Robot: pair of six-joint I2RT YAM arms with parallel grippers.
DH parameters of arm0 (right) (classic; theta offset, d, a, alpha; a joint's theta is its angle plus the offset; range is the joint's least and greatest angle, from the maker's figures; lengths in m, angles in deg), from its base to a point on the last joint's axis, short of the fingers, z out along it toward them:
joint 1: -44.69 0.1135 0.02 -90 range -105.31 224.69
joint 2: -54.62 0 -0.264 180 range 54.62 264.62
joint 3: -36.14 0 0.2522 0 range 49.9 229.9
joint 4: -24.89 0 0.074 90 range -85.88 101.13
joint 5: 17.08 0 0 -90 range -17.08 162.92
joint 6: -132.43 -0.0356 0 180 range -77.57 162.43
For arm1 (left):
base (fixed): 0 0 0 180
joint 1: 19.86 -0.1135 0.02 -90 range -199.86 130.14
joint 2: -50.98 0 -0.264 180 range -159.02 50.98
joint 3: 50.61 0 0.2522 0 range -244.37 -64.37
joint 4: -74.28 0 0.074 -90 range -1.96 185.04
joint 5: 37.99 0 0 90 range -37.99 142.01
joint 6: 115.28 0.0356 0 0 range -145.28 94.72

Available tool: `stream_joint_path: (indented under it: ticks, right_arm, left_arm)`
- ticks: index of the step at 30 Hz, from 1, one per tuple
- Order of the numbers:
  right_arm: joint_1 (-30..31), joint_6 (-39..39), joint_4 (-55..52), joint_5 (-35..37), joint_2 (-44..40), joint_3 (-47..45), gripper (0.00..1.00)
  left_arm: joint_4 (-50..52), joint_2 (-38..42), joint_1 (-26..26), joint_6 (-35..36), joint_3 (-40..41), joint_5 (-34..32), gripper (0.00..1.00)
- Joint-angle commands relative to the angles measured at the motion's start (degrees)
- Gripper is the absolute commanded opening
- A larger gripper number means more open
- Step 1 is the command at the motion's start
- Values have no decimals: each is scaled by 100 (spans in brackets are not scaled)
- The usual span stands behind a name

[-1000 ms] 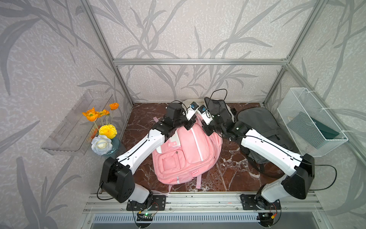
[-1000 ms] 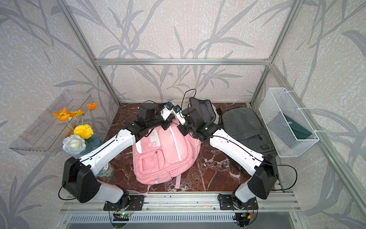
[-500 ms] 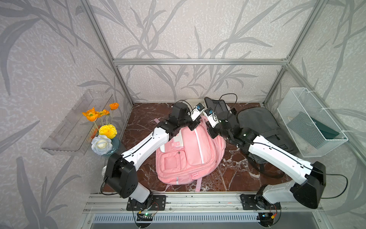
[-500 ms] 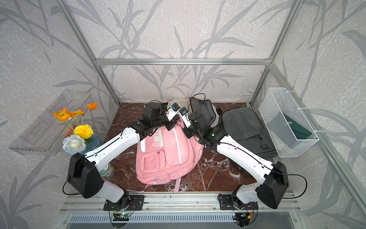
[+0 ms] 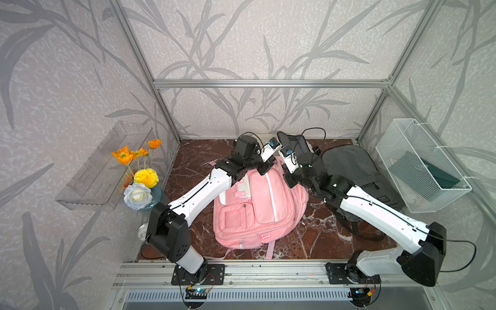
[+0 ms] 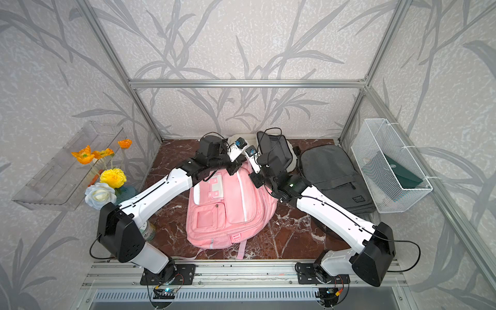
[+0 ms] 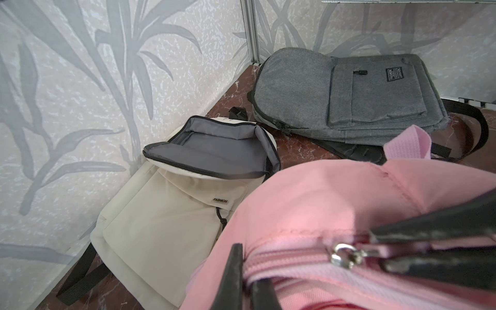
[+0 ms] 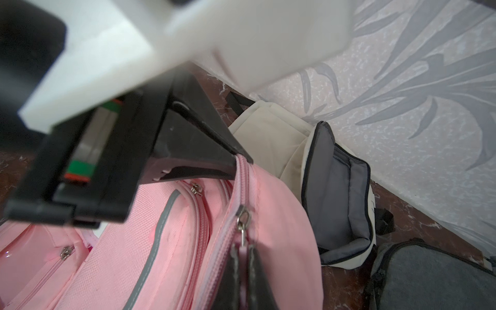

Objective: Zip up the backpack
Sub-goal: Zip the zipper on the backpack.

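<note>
Overhead, both top views: pink backpack (image 5: pixel 257 212) lies front-up in the middle of the marble floor (image 5: pixel 308 230), top end toward the far wall.
Arms from above: both reach to that far end. The left gripper (image 5: pixel 264 169) and right gripper (image 5: pixel 290 180) sit near each other on the bag's top edge, and the jaws are too small to read from here.
Surroundings: grey backpack (image 5: pixel 357 171) far right, wire basket (image 5: pixel 418 166) on the right wall, flowers (image 5: pixel 139 166) at left.
Left wrist view: left gripper (image 7: pixel 249 287) pinched narrow on the pink zip track (image 7: pixel 290 257). The metal slider (image 7: pixel 342 255) is just along the track, and its pull tab (image 7: pixel 374 251) runs in between the right gripper's fingers (image 7: pixel 429 228). Cream backpack (image 7: pixel 161 222) lies against the far wall, flap open.
Right wrist view: right gripper (image 8: pixel 244 271) clamped tight on the pull tab. The slider (image 8: pixel 243 217) sits on the track between the two grippers, and the left gripper's tips (image 8: pixel 236 158) nip the track farther along.
</note>
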Motion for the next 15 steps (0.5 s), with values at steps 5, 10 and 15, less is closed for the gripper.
stream_joint_path:
  ticks: [5, 10, 15]
  right_arm:
    - [146, -30, -516, -278, -474, -64, 0]
    - [215, -89, -635, -495, -560, -328, 0]
    - [214, -161, -568, -595, -435, -276, 0]
  left_arm:
    - [-619, -29, -792, -619, -136, -1122, 0]
    - [-682, -76, -1223, -953, -264, -1112, 0]
    - [-837, -4, -1170, -1021, -203, -387, 0]
